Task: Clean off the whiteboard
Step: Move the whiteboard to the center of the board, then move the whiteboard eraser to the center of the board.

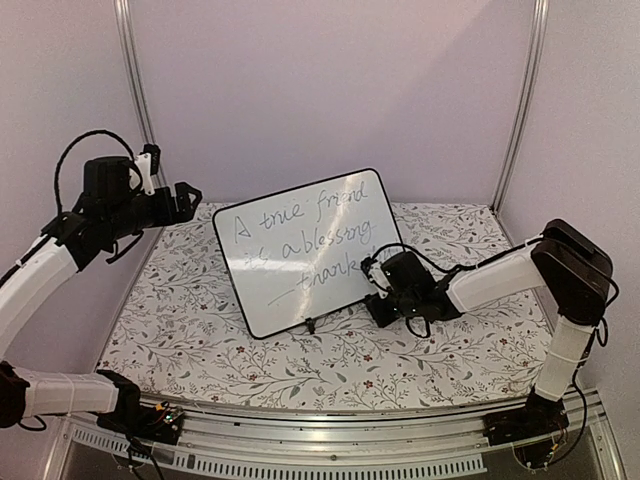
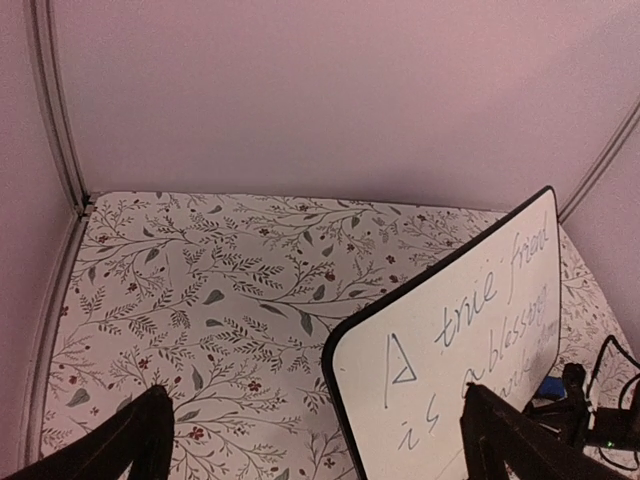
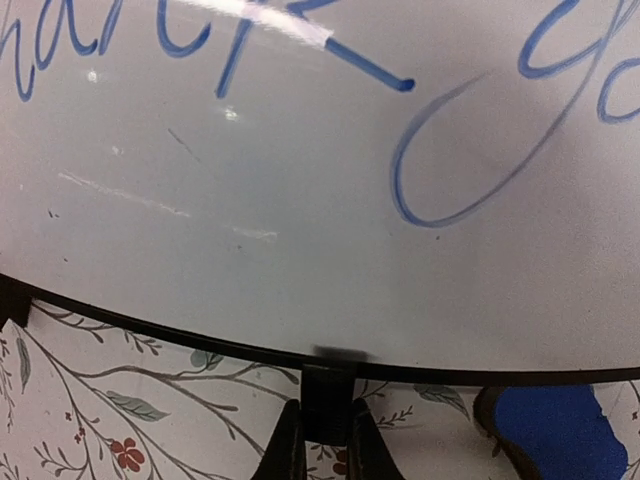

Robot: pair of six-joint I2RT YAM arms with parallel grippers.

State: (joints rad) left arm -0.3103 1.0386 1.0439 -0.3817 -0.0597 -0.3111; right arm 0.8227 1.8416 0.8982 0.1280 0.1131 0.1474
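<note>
The whiteboard (image 1: 300, 250) stands tilted on the flowered table, with blue handwriting across it. It also fills the top of the right wrist view as the whiteboard (image 3: 300, 200), and its left corner shows as the whiteboard (image 2: 470, 330). My right gripper (image 1: 380, 292) is low at the board's lower right edge. There my right gripper (image 3: 325, 425) is shut on the board's small black stand foot (image 3: 326, 392). A blue eraser block (image 3: 548, 428) lies on the table just right of that foot. My left gripper (image 1: 186, 200) hangs open and empty, high at the left, apart from the board.
The flowered table cover (image 1: 200, 330) runs to metal corner posts (image 1: 135, 90) and pale walls at the back and sides. Another black stand foot (image 1: 312, 325) shows under the board's front edge. The right arm's cable (image 1: 440, 265) loops beside the board.
</note>
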